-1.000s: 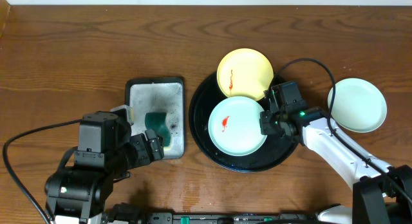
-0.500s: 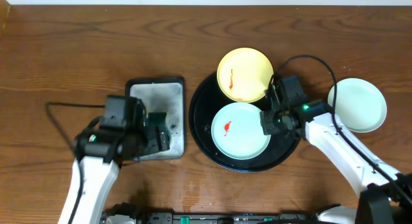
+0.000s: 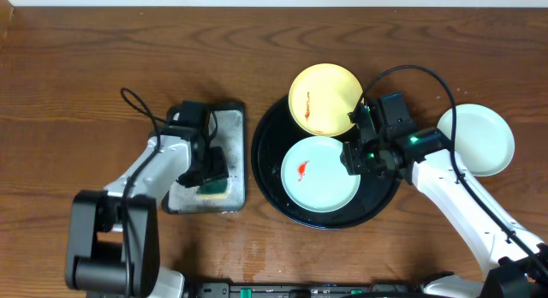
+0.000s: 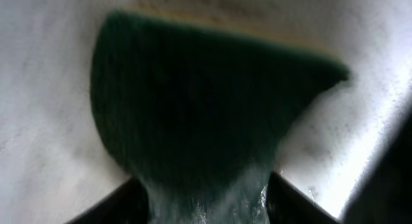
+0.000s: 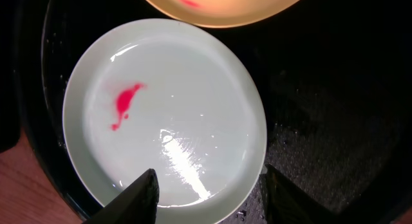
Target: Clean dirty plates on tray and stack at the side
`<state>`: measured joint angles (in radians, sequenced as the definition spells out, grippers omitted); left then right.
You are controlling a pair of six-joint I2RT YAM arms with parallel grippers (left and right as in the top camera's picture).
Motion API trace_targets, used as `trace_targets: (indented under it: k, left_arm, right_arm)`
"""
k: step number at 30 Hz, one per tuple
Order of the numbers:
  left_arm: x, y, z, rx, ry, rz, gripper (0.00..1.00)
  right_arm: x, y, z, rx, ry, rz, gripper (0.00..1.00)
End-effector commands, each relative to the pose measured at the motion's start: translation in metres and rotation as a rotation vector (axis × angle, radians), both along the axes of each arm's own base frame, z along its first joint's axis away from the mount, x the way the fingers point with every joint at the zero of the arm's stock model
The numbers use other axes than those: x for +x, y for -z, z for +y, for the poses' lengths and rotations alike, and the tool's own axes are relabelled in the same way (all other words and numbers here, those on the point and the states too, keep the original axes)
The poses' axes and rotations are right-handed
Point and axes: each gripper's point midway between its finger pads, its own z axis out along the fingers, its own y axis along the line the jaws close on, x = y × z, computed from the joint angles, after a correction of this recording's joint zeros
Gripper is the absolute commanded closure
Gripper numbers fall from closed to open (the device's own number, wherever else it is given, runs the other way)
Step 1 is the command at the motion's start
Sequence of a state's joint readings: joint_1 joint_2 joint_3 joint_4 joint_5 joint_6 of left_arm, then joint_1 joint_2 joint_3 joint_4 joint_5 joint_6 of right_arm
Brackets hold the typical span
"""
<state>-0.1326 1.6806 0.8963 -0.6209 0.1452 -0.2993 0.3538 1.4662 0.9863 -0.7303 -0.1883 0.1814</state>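
overhead, the right gripper [image 3: 352,157] stood partly open at the right rim of the smeared mint plate [image 3: 312,185] on the black tray [image 3: 265,152], centre frame; the left gripper [image 3: 211,170] pinched a green sponge [image 3: 214,189] at left.

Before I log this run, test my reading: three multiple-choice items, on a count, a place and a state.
1. Plates on the black tray? A one B two C three
2. The green sponge lies: A in the small rectangular tray B on the black tray C on a plate
3. The right jaws are: A open B shut on a plate C holding the sponge

1 B: the yellow plate and the smeared mint plate; the other mint plate sits off it.
2 A: the overhead view shows it there.
3 A: the wrist view shows them apart.
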Motion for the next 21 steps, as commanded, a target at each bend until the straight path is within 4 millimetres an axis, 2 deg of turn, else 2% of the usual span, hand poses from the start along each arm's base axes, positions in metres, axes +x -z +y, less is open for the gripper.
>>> trace_targets:
  k: [1,2,3,7,10,11,13,14,17,21]
  left_arm:
    - [0.006,0.017,0.008,0.052,-0.005,0.003,0.71]
    - [0.006,0.018,0.008,0.049,-0.006,0.006,0.86]
    - [0.005,0.018,0.008,0.049,-0.014,0.008,0.92]
    - [0.004,0.011,0.007,0.045,-0.016,0.010,0.93]
    - [0.006,-0.006,0.007,0.044,-0.016,-0.003,0.92]
    - [0.007,-0.013,0.007,0.043,-0.016,-0.015,0.84]
    - [0.013,-0.032,0.007,0.036,-0.015,-0.070,0.61]
    - [0.016,-0.039,0.007,0.036,-0.016,-0.095,0.56]
    - [0.023,-0.054,0.013,0.067,-0.023,-0.168,0.53]
    - [0.032,-0.052,0.020,0.110,-0.028,-0.204,0.53]
  right_arm:
    - [0.001,-0.006,0.004,0.027,0.006,-0.004,0.51]
    - [0.001,-0.006,0.004,0.027,0.006,-0.004,0.51]
    - [0.001,-0.006,0.004,0.027,0.006,-0.003,0.51]
    - [-0.001,-0.006,0.004,0.024,0.006,0.004,0.52]
    - [-0.001,-0.006,0.004,0.024,0.006,0.004,0.52]
    - [-0.001,-0.006,0.004,0.024,0.006,0.004,0.52]
    - [-0.001,-0.006,0.004,0.024,0.006,0.004,0.52]
    - [-0.001,-0.006,0.004,0.024,0.006,0.004,0.52]
    - [-0.001,-0.006,0.004,0.024,0.006,0.003,0.51]
    - [0.000,-0.006,0.004,0.025,0.006,0.000,0.51]
